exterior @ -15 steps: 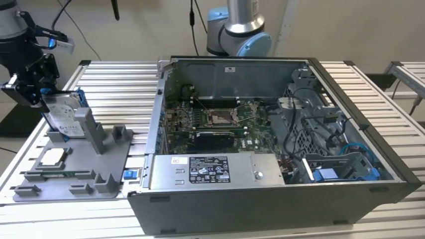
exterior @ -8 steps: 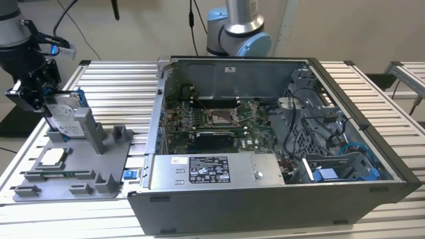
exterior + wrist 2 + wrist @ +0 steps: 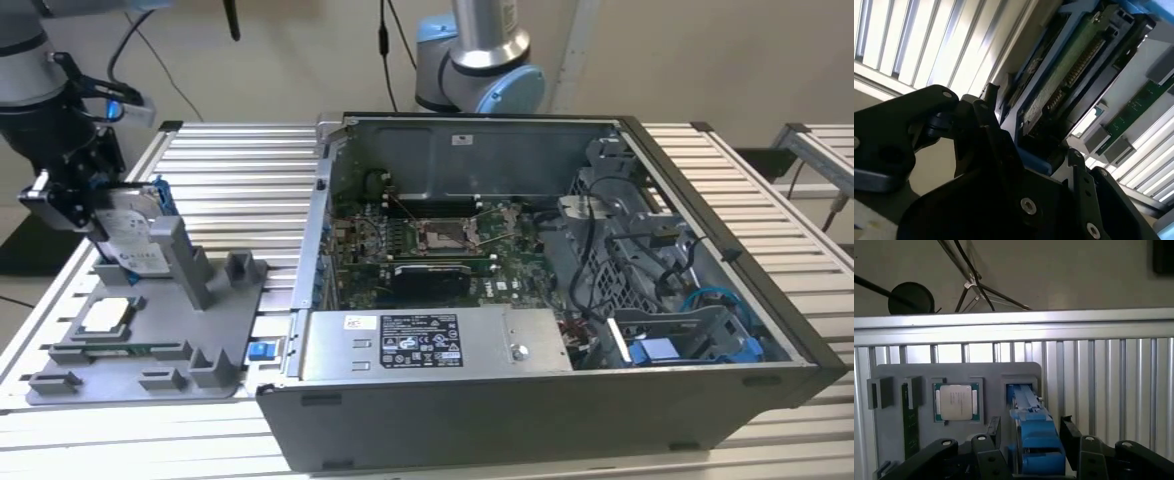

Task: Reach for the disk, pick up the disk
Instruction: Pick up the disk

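The gripper (image 3: 1030,426): jaws apart, one finger each side of the disk (image 3: 1024,399). It stands on edge in the grey fixture (image 3: 214,322), exterior view's left, long axis straight ahead of the jaws.

You are looking at a gripper (image 3: 1029,437) dressed in matte black, its angular fingers (image 3: 993,429) and linkages (image 3: 929,455) carrying small silver screws (image 3: 946,443), while the arm (image 3: 30,70) is showing silver-grey tubing, light-blue joint caps (image 3: 123,102) and a thin black cable (image 3: 134,35) looping beside it.
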### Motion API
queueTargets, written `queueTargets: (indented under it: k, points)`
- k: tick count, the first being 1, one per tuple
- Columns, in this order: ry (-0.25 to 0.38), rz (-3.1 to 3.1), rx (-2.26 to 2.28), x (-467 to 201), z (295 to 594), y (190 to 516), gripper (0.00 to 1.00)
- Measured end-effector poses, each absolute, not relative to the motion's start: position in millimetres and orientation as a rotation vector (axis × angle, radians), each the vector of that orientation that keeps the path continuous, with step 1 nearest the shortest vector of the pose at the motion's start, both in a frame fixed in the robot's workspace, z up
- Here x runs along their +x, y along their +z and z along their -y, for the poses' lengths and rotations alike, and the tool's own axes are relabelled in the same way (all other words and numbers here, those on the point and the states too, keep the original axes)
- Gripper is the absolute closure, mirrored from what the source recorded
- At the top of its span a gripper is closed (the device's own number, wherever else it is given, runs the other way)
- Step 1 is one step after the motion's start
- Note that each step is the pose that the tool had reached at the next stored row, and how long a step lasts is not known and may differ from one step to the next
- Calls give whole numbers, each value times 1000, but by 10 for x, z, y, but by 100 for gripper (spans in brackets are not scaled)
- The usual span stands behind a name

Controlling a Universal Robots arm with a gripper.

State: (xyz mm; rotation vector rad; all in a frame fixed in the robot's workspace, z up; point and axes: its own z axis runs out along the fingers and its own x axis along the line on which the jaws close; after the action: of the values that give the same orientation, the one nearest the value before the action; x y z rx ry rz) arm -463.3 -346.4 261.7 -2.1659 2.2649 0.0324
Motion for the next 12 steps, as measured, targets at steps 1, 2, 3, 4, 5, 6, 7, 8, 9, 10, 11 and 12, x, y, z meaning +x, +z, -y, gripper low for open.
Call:
queueTargets:
  k: [1, 2, 3, 4, 5, 6, 7, 8, 9, 10, 11, 12]
  points:
    - [37, -2260, -2167, -4633, 3464, 2610, 0]
    - [42, -2256, -2168, -4634, 3464, 2602, 0]
    - [46, -2252, -2169, -4633, 3465, 2594, 0]
    - [50, -2248, -2170, -4633, 3465, 2586, 0]
    - [54, -2244, -2171, -4634, 3466, 2578, 0]
    - [59, -2240, -2170, -4633, 3467, 2572, 0]
    - [61, -2237, -2170, -4633, 3465, 2569, 0]
    - [62, -2237, -2170, -4632, 3464, 2569, 0]
    - [62, -2236, -2170, -4632, 3464, 2570, 0]
    - [62, -2236, -2171, -4632, 3464, 2571, 0]
    - [62, -2236, -2171, -4632, 3465, 2573, 0]
    - [62, -2236, -2170, -4633, 3465, 2574, 0]
